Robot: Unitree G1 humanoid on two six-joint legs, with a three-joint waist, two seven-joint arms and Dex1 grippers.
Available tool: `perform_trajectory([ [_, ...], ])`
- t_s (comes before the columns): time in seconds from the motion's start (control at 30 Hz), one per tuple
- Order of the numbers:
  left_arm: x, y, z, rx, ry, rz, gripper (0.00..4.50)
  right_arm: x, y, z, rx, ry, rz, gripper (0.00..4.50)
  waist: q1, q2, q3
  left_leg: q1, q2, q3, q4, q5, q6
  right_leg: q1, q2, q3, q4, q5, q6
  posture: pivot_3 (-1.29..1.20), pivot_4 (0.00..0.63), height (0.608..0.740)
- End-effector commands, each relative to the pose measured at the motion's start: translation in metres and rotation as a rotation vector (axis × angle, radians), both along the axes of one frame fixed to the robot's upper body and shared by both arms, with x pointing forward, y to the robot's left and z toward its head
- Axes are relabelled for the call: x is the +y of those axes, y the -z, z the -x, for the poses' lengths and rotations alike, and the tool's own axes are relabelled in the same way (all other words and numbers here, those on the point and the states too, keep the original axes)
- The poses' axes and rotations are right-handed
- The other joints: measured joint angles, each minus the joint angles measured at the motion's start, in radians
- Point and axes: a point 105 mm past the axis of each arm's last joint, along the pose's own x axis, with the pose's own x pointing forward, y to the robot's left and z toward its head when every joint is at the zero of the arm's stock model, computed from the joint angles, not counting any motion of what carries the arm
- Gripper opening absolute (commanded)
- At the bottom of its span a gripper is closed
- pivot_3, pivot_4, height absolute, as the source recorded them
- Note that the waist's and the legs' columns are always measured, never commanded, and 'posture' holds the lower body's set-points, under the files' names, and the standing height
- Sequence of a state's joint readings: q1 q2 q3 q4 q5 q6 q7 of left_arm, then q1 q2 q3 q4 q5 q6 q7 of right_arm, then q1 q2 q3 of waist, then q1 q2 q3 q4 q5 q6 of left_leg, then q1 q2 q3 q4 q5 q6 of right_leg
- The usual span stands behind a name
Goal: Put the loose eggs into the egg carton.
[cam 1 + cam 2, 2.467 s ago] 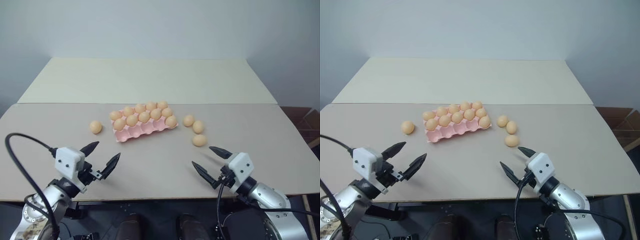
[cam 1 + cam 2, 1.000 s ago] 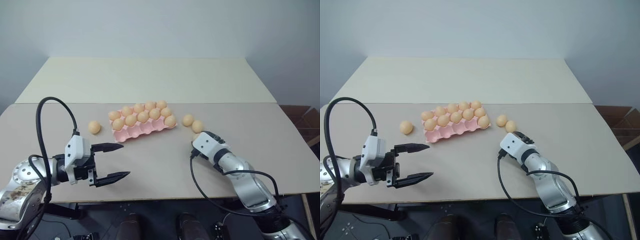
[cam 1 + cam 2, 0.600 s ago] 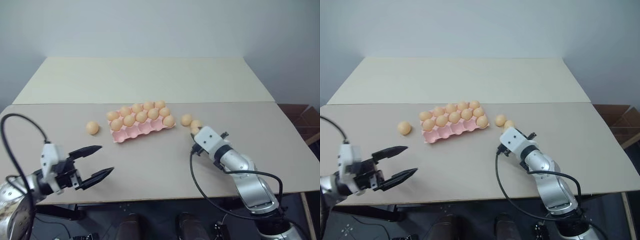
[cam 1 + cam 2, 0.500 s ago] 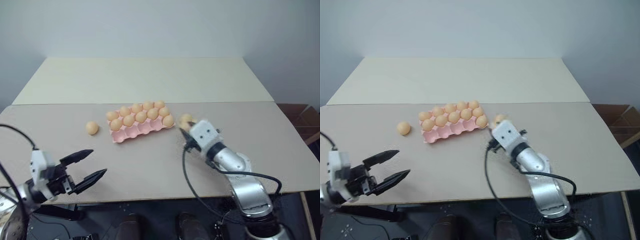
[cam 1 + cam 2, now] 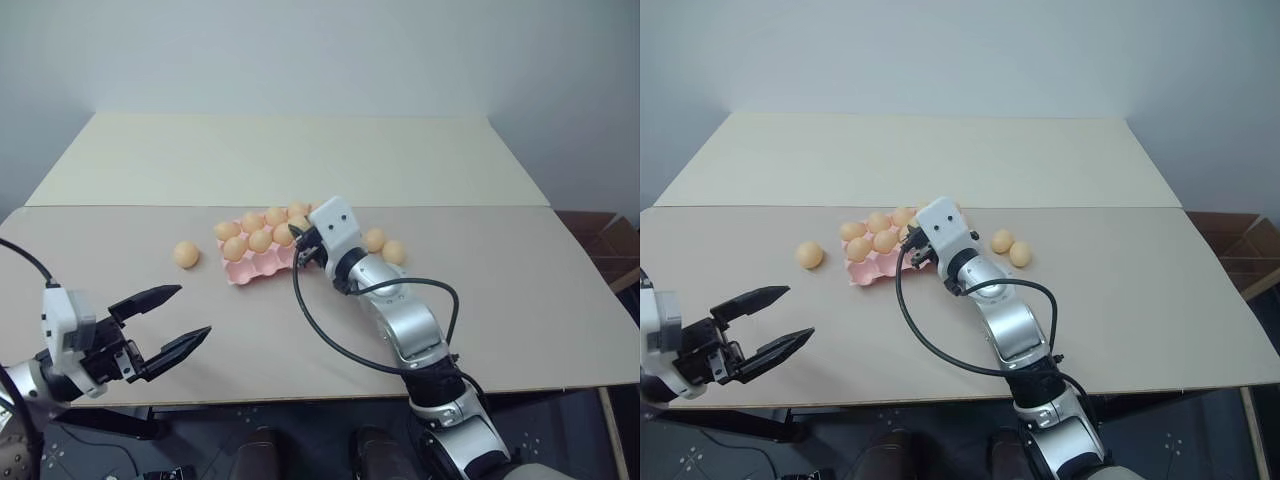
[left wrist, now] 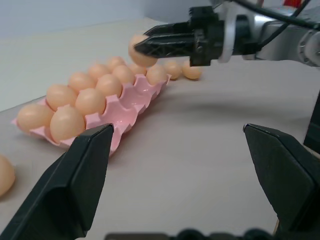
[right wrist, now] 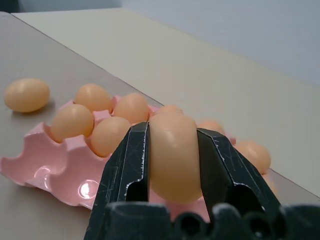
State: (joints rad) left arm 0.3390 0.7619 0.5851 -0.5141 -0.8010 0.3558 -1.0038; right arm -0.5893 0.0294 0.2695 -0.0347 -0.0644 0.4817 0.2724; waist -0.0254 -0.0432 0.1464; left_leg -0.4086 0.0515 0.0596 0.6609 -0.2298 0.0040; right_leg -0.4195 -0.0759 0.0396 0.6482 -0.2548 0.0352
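The pink egg carton lies mid-table, its back two rows full of eggs and its front row of cups bare. My right gripper hovers over the carton's right part, shut on a pale orange egg held between its black fingers. One loose egg rests left of the carton, and two more lie to its right. My left gripper is open and empty near the table's front left edge, well short of the carton.
The beige table has a lighter panel at the back. A black cable loops from my right arm over the table in front of the carton. Cardboard boxes stand beyond the right edge.
My right gripper closed on one of the three eggs right of the carton, lifted it and swung left over the carton. My left gripper drew back toward the front left edge.
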Motion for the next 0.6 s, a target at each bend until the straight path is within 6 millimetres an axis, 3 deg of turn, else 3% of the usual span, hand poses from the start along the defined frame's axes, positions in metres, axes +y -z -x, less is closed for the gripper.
perform_trajectory([
  [0.03,-0.009,-0.011,-0.002,-0.037,0.051,-0.021,4.50,0.003,-0.012,-0.005,-0.053,-0.003,-0.031,1.16,-0.003,0.000,0.000,0.000,0.000,0.000,0.000,0.000,0.000,0.000,0.000,0.000,0.000,0.000,0.000,0.00,0.150,0.740],
  [0.27,-0.017,-0.013,-0.010,-0.060,0.064,0.005,4.50,-0.001,0.005,-0.018,-0.025,0.017,0.010,1.16,-0.018,0.000,0.000,0.000,0.000,0.000,0.000,0.000,0.000,0.000,0.000,0.000,0.001,0.000,0.000,0.00,0.150,0.740],
  [0.6,-0.019,-0.013,-0.012,-0.063,0.063,0.005,4.50,-0.004,0.006,-0.019,-0.008,0.020,-0.004,1.16,-0.019,0.000,0.000,0.000,0.000,0.000,-0.001,0.000,0.000,-0.001,0.000,0.001,0.001,0.000,0.000,0.00,0.150,0.740],
])
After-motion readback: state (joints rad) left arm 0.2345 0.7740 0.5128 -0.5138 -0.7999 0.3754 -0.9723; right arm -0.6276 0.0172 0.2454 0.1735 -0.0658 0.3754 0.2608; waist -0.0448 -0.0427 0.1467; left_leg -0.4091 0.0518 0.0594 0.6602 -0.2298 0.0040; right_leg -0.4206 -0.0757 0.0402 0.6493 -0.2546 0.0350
